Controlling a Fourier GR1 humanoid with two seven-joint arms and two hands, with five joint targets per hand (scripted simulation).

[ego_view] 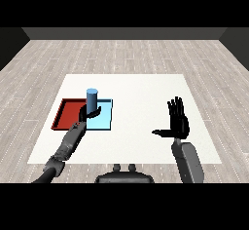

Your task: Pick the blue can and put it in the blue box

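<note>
A white table (146, 85) fills the middle of the view, set on a pale plank floor (121, 53) with a dark wall (121, 33) beyond it. On the left half of the table two flat trays lie side by side and touching: the red tray (65, 114) further left, the light blue tray (104, 119) just to its right.

Two grey forearms come in from the near corners. The left forearm (70, 143) slants up from the lower left across the near edge of the red tray. The right forearm (187, 161) rises from the lower right and stands well apart from both trays, over bare table on the right side.

The right hand (178, 119) is held upright, its fingers straight and spread, thumb stuck out to the left, holding nothing.

The left hand (90, 112) sits over the seam between the two trays, at the left edge of the blue one, with its fingers and thumb curled round the lower part of the blue can (92, 97).

The blue can stands upright in that hand, its top showing above the fingers, over the far left part of the light blue tray. Whether its base touches the tray cannot be told.
</note>
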